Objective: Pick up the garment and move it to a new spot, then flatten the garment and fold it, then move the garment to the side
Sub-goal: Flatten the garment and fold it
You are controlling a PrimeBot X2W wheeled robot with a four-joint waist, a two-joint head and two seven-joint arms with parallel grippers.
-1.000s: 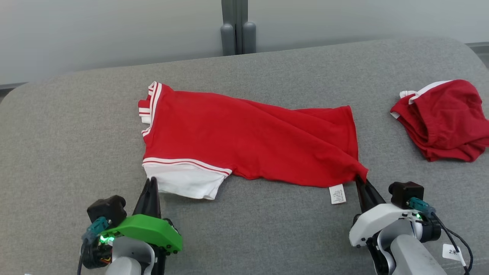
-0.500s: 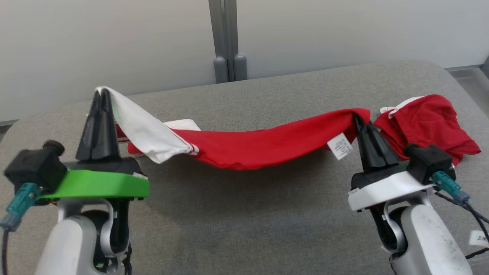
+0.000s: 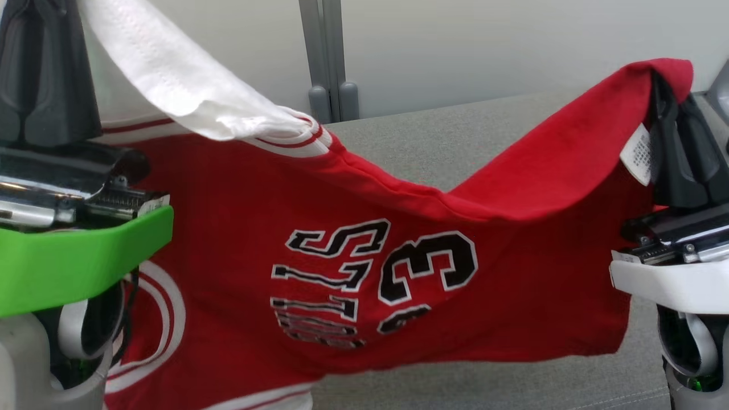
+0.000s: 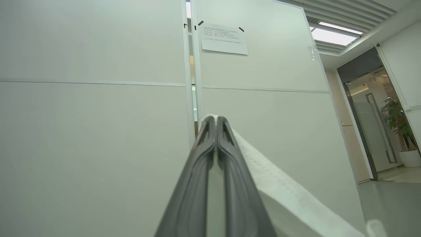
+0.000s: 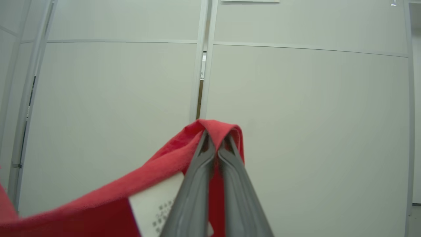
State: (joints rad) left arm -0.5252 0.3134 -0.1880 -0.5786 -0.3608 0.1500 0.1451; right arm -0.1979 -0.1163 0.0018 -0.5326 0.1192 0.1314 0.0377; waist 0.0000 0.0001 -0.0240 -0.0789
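**Garment (image 3: 364,273) up off the surface, hanging between our two arms**

A second ago the red garment lay stretched flat on the grey upholstered surface (image 3: 455,142), with our fingers only just at its near edge. Now we have it raised in front of the head camera. It fills the middle and lower part of that frame, and the black-and-white lettering (image 3: 336,279) faces us sideways.

Our left gripper (image 4: 213,120) is clamped tight on the white sleeve (image 3: 171,74) at the upper left, with no gap between the fingers. Our right gripper (image 5: 215,148) is just as firmly closed on a red corner at the upper right, with cloth draped over its tips and the care label (image 3: 639,154) just beside them.

The top edge sags in the centre between the two grips. The lower hem hangs near the bottom of the frame, and we cannot tell whether it touches the surface behind it. The camera has also tilted upward, so part of the shift in the picture is ours, not the cloth's.

We judge that the pick-up is done and the carry to a new spot comes next. Flattening and folding are not yet begun. The grips are on a sleeve and a corner, so the body may twist as we lower it.
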